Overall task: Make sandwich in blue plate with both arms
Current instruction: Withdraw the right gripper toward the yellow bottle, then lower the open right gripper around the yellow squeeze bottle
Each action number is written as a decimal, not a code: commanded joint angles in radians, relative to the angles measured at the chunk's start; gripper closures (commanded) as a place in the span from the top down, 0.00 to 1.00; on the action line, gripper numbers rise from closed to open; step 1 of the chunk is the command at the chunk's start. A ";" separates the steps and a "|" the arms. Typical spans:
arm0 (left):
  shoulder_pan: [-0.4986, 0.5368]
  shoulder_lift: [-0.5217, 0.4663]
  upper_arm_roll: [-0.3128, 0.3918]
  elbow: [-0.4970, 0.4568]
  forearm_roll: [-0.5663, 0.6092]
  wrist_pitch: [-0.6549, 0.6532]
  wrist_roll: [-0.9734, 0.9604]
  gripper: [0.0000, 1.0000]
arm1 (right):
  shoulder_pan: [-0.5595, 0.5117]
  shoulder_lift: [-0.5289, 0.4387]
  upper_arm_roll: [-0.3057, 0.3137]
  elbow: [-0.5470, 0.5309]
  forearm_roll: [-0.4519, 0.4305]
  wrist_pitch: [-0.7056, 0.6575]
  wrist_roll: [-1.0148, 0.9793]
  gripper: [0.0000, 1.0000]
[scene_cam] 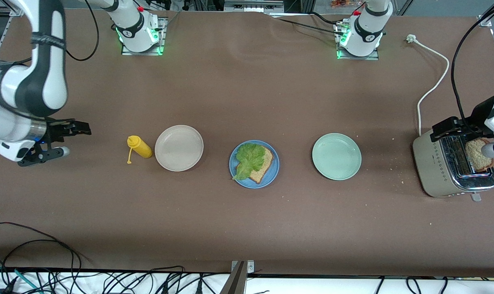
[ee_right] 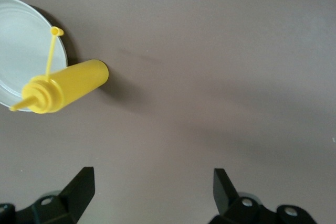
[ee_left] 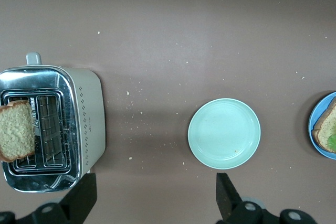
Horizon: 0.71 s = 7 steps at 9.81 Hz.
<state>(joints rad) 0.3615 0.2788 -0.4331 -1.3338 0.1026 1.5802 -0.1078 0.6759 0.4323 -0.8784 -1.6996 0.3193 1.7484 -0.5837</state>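
Toaster (scene_cam: pixel 451 167) sits under the left tool (ee_left: pixel 152 195), second bread slice (scene_cam: pixel 479 154) poking up: come down square, pinch the crust gently. Left tool wide open, empty. Right tool (ee_right: pixel 149 192) moves, open, over bare table near the mustard bottle (ee_right: pixel 65 87). Blue plate (scene_cam: pixel 235 173) carries bread and lettuce (scene_cam: pixel 250 158).

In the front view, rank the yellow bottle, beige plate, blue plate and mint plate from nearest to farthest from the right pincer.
From the right pincer, open over bare table at its own arm's end:
1. Yellow bottle, standing beside the beige plate.
2. Beige plate, next along the row.
3. Blue plate, mid-table, holding bread and lettuce.
4. Mint plate, toward the left arm's end.
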 commanded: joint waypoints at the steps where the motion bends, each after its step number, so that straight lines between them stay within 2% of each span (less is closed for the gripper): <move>1: -0.001 -0.006 0.002 0.015 -0.017 -0.019 0.016 1.00 | -0.082 0.069 0.007 -0.031 0.210 0.040 -0.299 1.00; 3: -0.001 -0.006 0.000 0.013 -0.017 -0.019 0.016 1.00 | -0.139 0.170 0.010 -0.032 0.416 0.030 -0.588 1.00; 4: -0.003 -0.006 0.000 0.015 -0.017 -0.019 0.016 1.00 | -0.157 0.201 0.015 -0.034 0.488 0.016 -0.695 1.00; 7: -0.003 -0.004 -0.003 0.031 -0.017 -0.019 0.016 1.00 | -0.189 0.249 0.029 -0.057 0.631 -0.091 -0.969 1.00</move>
<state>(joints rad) 0.3603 0.2788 -0.4370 -1.3294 0.1023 1.5802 -0.1078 0.5153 0.6619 -0.8631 -1.7464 0.8591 1.7270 -1.3706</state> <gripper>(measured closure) 0.000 0.000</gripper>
